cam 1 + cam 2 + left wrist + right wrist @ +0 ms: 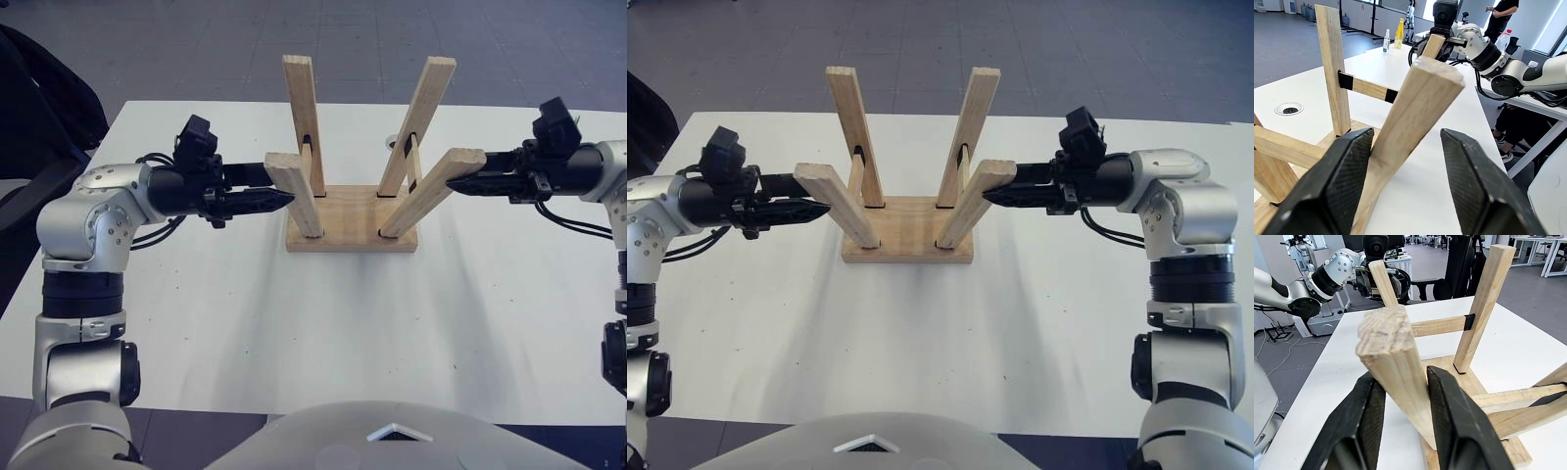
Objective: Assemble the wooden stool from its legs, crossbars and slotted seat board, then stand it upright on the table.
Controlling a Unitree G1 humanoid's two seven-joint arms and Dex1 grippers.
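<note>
The head views show the whole stool (351, 211) upside down. Its seat board (906, 240) lies flat on the white tabletop (294, 333), in the far half and midway between the left and right edges, with four splayed legs pointing up. An arm comes in level from each side to a near leg, but the grip itself is hard to read from there.

The left wrist view shows the left fingers (1332, 191) spread around the near-left leg (302, 206). One pad is against the wood and the other stands off it. The right wrist view shows the right fingers (1359, 426) pinching the near-right leg (429, 196), which hides part of the board.

Each wrist view also shows a crossbar (1369, 89) joining two legs. A round cable port (1288, 108) sits in the tabletop beyond the stool, and bottles (1399, 32) stand on another table behind.
</note>
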